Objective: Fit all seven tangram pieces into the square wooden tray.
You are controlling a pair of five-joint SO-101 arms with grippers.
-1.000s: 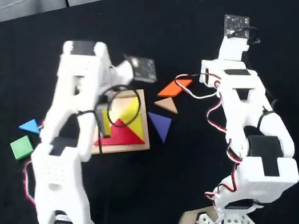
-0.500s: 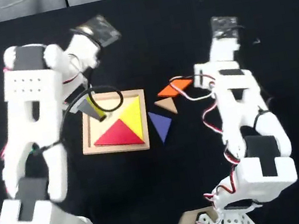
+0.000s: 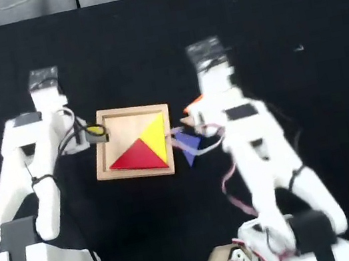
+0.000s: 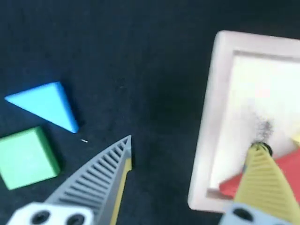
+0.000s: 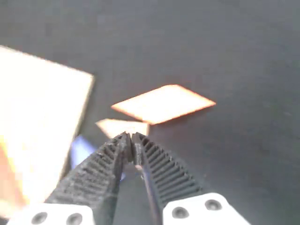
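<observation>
The square wooden tray (image 3: 108, 170) holds a red triangle (image 3: 137, 156) and a yellow triangle (image 3: 154, 135). My left gripper (image 3: 97, 132) sits at the tray's left rim (image 4: 206, 122), open (image 4: 192, 145) and holding nothing, with one finger over the tray. A blue triangle (image 4: 44, 105) and a green square (image 4: 26, 157) lie on the cloth beside it. My right gripper (image 5: 129, 137) is shut on nothing, hovering just above the tan triangle (image 5: 119, 126), with the orange parallelogram (image 5: 164, 103) just beyond. A purple triangle (image 3: 189, 145) lies right of the tray.
The table is covered in black cloth (image 3: 327, 76), with open room at the far right and along the back. The right arm's body (image 3: 250, 137) hangs over the pieces right of the tray. Both arm bases stand at the front edge.
The left arm has swung left off the tray, ending with its gripper at the tray's left rim. The right arm has swung left over the orange and tan pieces.
</observation>
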